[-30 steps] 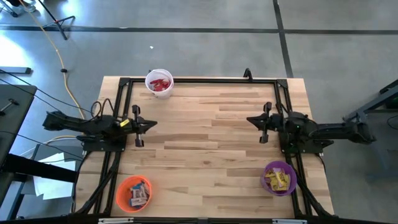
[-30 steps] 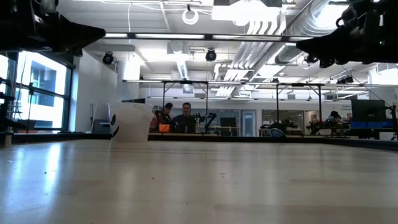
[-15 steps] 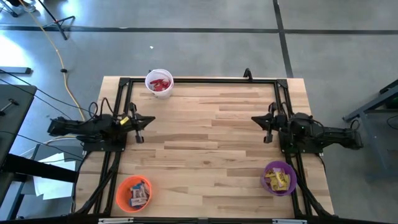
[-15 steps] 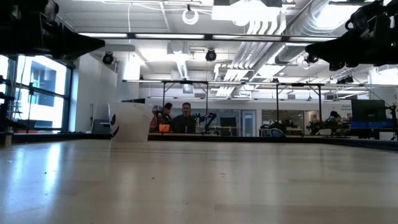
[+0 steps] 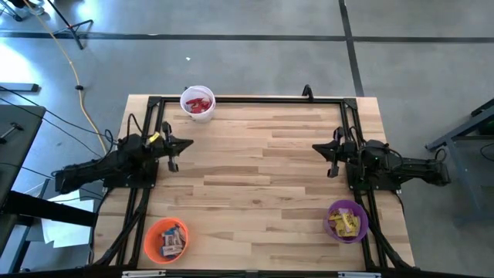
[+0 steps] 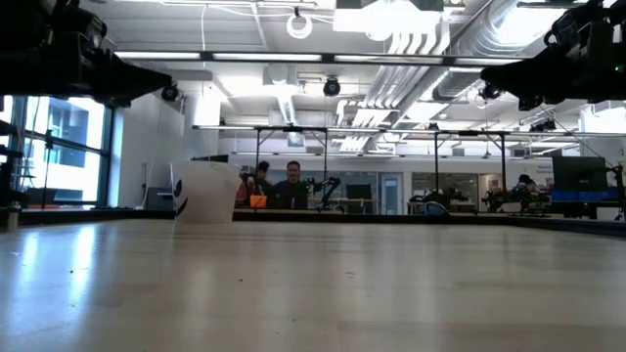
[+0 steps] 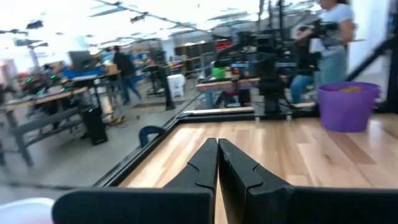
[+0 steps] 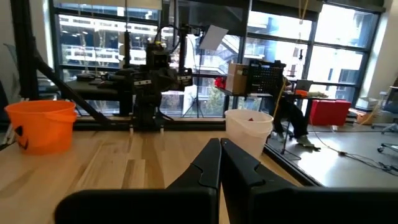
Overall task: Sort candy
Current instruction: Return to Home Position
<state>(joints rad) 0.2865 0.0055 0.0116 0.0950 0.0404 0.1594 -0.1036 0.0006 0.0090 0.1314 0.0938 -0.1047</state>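
Note:
All the candy sits in cups. Red packets (image 5: 199,104) fill the white cup (image 5: 187,98) at the far edge. Blue-and-white bars (image 5: 171,242) lie in the orange cup (image 5: 152,235) at the near left. Yellow packets (image 5: 345,224) are in the purple cup (image 5: 333,210) at the near right. My left gripper (image 5: 189,144) hovers shut over the table's left side, holding nothing. Its fingers are closed together in the left wrist view (image 7: 217,142). My right gripper (image 5: 315,147) hovers shut over the right side, also empty (image 8: 220,143).
A black frame (image 5: 255,99) runs along the table's edges. The wooden tabletop (image 5: 255,170) between the two grippers is bare. In the low view the white cup (image 6: 205,193) stands at the far left, and people sit in the room beyond the table.
My left arm has swung about, its rear part moving toward the near edge, and its gripper has drawn a little toward the left and far edges. My right gripper has pulled back slightly toward the right edge, then stopped. Both stayed shut.

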